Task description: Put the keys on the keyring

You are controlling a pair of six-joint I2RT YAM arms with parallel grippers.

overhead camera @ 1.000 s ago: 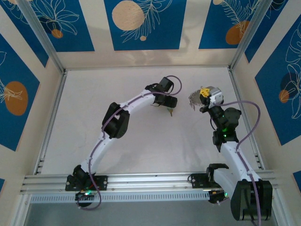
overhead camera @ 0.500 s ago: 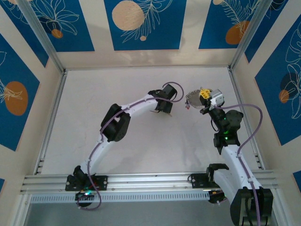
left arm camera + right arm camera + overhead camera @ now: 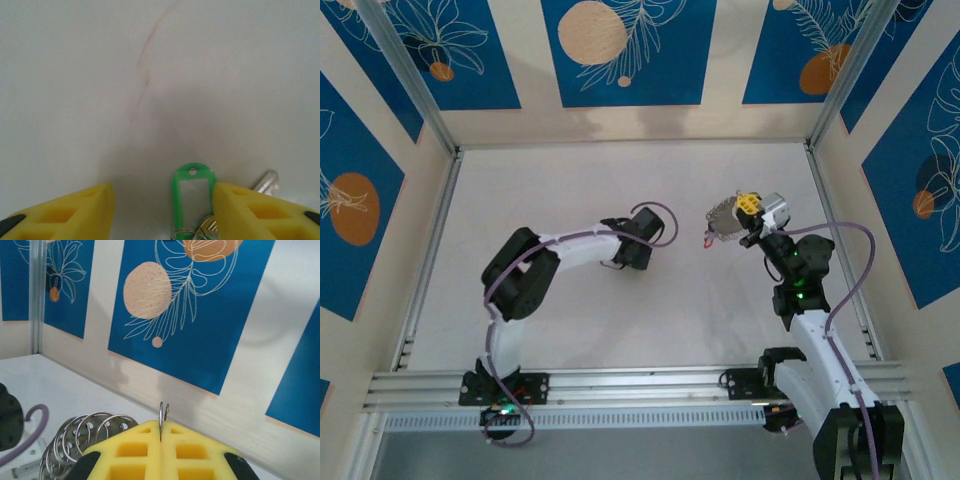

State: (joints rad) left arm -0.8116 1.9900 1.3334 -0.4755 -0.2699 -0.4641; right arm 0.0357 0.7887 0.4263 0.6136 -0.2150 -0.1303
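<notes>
Pick-up step: left hand (image 3: pixel 162 202) stands part-open astride the keys (image 3: pixel 193 190), lying on the desk (image 3: pixel 75 75) near centre. Further right, the right hand (image 3: pixel 161 440) pinches the keyring (image 3: pixel 162 412) aloft. Next move probably requires closing squarely on the green head.

keys (image 3: pixel 193 187): green head, silver blade. keyring (image 3: pixel 722 218) silver, red tag (image 3: pixel 707 240). gripper fingers (image 3: pixel 70 212) yellow. table (image 3: pixel 75 75) white. walls (image 3: pixel 200 315) blue, peach discs, white leaf outlines.

A pale table (image 3: pixel 620 330) sits boxed by cream walls (image 3: pixel 722 60) bearing blue botanical panels (image 3: pixel 660 60).
</notes>
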